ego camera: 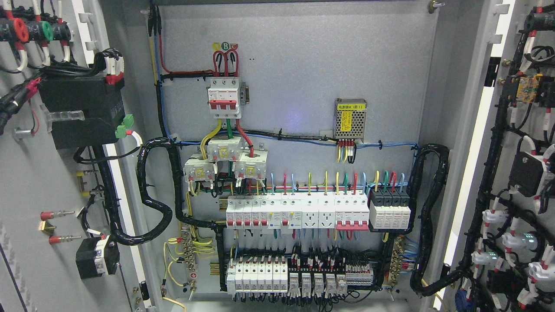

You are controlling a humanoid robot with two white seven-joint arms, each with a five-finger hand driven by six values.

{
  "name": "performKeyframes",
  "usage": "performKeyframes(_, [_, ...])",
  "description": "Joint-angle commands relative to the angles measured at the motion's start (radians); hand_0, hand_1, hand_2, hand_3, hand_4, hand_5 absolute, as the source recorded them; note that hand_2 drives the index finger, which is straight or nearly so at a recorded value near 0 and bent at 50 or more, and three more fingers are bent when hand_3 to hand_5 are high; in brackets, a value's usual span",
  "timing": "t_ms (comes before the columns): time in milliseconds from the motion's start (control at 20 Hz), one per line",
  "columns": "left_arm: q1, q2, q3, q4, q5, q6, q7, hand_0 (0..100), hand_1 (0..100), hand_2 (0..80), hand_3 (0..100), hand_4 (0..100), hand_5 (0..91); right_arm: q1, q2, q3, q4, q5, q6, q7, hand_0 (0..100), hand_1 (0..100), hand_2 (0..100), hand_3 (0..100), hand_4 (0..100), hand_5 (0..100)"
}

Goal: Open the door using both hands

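Observation:
An electrical cabinet stands with both doors swung open. The left door (30,182) fills the picture's left edge, its inner side carrying black boxes and wiring. The right door (520,130) fills the right edge, its inner side carrying wired components and black cable looms. Between them the grey back panel (303,65) shows a red and white main breaker (224,97), rows of breakers (299,212) and terminal blocks (299,277). Neither of my hands or arms is in view.
A small metal power supply with a yellow label (350,119) sits at the panel's right. Thick black cable looms (151,186) (427,208) arc from the panel to each door. The cabinet's lower frame edge (303,303) runs along the bottom.

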Motion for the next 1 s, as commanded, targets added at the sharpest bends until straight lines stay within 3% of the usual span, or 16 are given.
performKeyframes(0, [-0.045,0.011,0.002,-0.125,0.015,-0.059,0.002,0,0,0.0,0,4,0.0,-0.069,-0.012,-0.064,-0.042,0.000,0.007,-0.001,0,0,0,0,0,0])
performKeyframes(401, [-0.088,-0.003,0.026,-0.133,0.015,-0.171,0.004,0,0,0.0,0,4,0.0,-0.072,-0.018,-0.087,-0.042,-0.002,-0.009,-0.001,0,0,0,0,0,0])
performKeyframes(952, [-0.168,-0.090,0.089,-0.159,0.017,-0.183,0.008,0,0,0.0,0,4,0.0,-0.109,-0.032,-0.096,-0.042,-0.006,0.007,-0.011,0,0,0,0,0,0])
